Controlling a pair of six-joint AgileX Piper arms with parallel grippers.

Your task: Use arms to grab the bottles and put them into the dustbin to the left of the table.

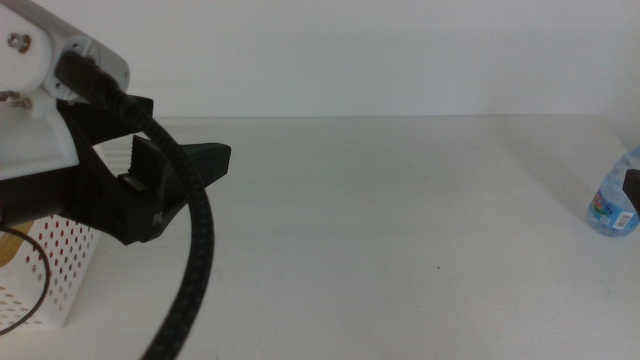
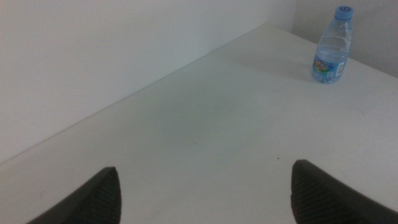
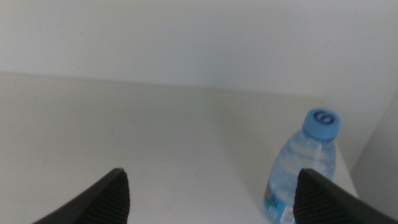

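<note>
- Water bottle (image 1: pixel 614 205) with a blue cap and a blue label stands upright at about 3 o'clock on the table (image 1: pixel 400 230), right at the edge of the middle view, so only part of it shows there.
- Left gripper (image 1: pixel 170 185) hangs above the table's 9 o'clock side, just past the dustbin; its dark fingers (image 1: pixel 205 160) are spread apart and hold nothing.
- Left arm's white housing (image 1: pixel 40 90) fills the upper corner of the middle view, and its thick black cable (image 1: pixel 195 260) loops down across the front of the gripper.
- Dustbin (image 1: pixel 65 265), white with rows of round holes in its wall, sits at 8 o'clock, beside the table's edge and below the left arm; what lies inside it I cannot tell.
- Left wrist view shows the same bottle (image 2: pixel 331 46) far off across bare tabletop, well apart from the wide-set jaws.
- Right gripper (image 3: pixel 211 196) is near the bottle (image 3: pixel 305 171), its jaws apart and empty, the bottle standing off to one side, just inside one jaw and not touched.
- Only a dark sliver of the right gripper shows in the middle view, against the bottle's side.
</note>
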